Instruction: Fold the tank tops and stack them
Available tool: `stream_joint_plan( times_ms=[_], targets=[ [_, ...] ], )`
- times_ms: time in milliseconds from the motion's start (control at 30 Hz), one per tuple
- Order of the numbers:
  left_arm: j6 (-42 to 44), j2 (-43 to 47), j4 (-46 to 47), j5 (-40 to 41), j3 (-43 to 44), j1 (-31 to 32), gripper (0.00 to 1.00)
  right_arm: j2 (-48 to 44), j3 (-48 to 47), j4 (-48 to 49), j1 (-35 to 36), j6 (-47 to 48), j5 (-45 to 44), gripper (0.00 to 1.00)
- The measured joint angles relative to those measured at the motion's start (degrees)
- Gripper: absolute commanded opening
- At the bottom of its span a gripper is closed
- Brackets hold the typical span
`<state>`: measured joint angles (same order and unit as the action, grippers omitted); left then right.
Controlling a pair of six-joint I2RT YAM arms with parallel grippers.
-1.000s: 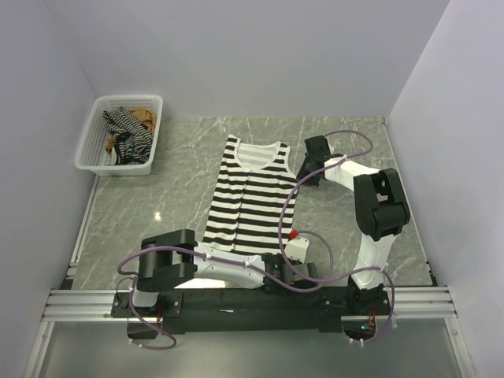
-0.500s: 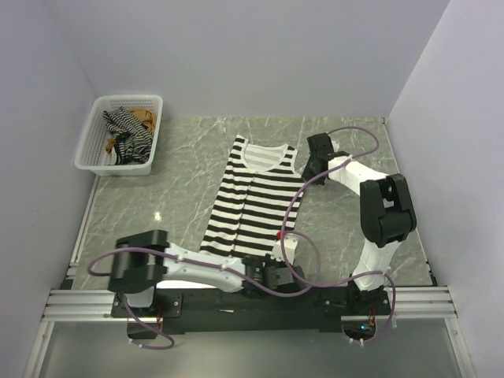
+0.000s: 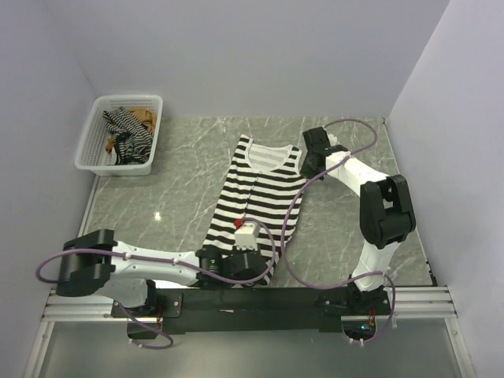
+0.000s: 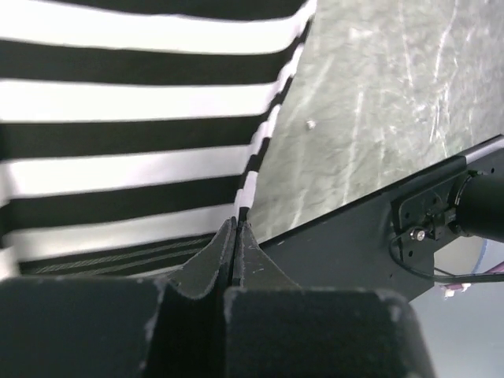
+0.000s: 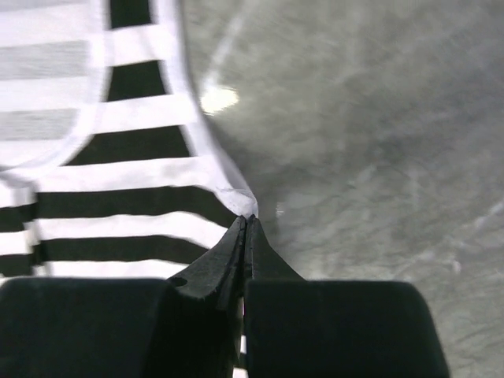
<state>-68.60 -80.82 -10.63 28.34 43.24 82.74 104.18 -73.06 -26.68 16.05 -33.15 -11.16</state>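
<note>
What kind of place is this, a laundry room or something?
Probably a robot test booth, not a home: blank walls close around a stone-look table, and two machine arms bolted at its edge hold a striped top.

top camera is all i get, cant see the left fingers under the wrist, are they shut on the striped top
Observer: Yes. The left wrist view shows the left gripper shut on the striped top, pinching its side edge near the hem.
Operator: and the right one
Observer: The right wrist view shows the right gripper shut on a corner of the same top's side edge, near the armhole, with bare table beside it.
</note>
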Motion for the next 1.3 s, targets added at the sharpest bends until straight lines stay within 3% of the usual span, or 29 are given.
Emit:
stream_joint_plan(
  times_ms=[333,767,1300],
  targets=[
    [-9.31,13.05,-4.39,1.97,-9.07,-0.92,0.00,6.23,-11.89,-2.69,6.14,-1.05,-1.62,0.00],
    [-17.29,21.27,-11.85,3.23,-14.23,-0.96,0.00,20.09,-29.99,-9.18,12.92,-1.99,-2.78,0.00],
    [-20.72,22.91,-15.43,2.99,-15.93,-0.98,0.01,24.13,-35.06,-11.56,14.93,-1.92,-2.97,0.00]
  ],
)
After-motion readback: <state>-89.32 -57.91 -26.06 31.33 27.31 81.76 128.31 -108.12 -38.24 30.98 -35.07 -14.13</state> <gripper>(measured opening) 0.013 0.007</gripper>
